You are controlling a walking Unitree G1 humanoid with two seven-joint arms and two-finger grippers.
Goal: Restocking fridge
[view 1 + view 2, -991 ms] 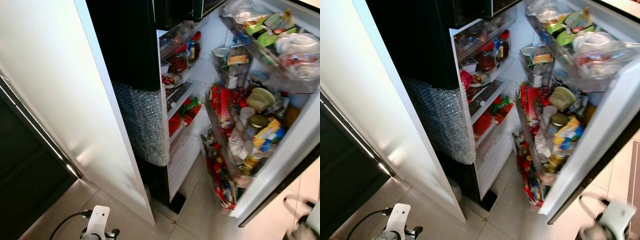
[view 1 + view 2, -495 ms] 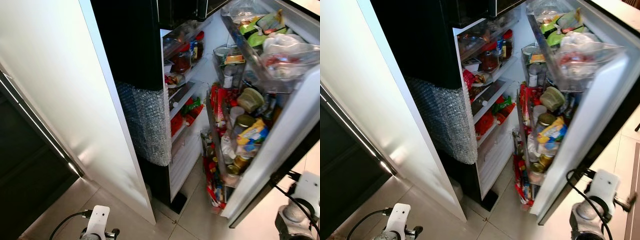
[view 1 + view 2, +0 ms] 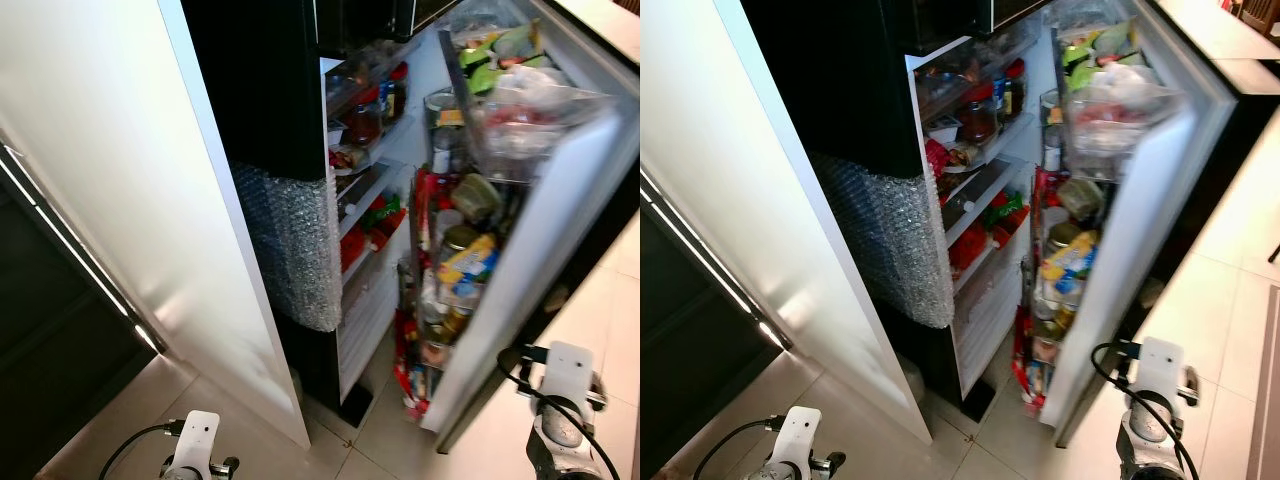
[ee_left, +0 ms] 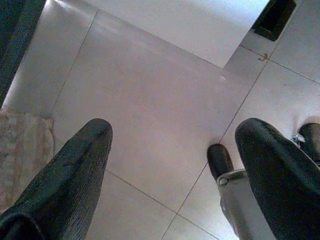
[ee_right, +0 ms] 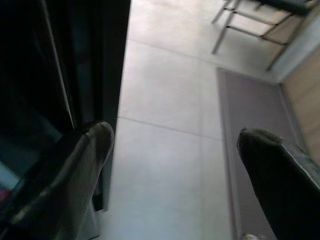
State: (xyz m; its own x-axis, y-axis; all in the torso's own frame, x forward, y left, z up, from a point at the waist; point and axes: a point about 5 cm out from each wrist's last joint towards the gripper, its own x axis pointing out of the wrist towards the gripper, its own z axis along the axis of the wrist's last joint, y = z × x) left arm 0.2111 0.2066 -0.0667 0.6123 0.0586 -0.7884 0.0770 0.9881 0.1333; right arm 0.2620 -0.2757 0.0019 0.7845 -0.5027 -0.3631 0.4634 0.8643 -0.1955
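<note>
On fridge door (image 3: pixel 560 250) shelves: labels blurred, unreadable.

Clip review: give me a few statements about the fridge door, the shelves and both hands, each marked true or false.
1. The fridge door stands open. True.
2. The door bins are bare. False: they are packed with jars, bottles and packets.
3. The left hand is open above the tiled floor. True.
4. The right hand grips a bottle. False: it is open and holds nothing.
5. Bubble wrap covers part of the fridge's dark front edge. True.
</note>
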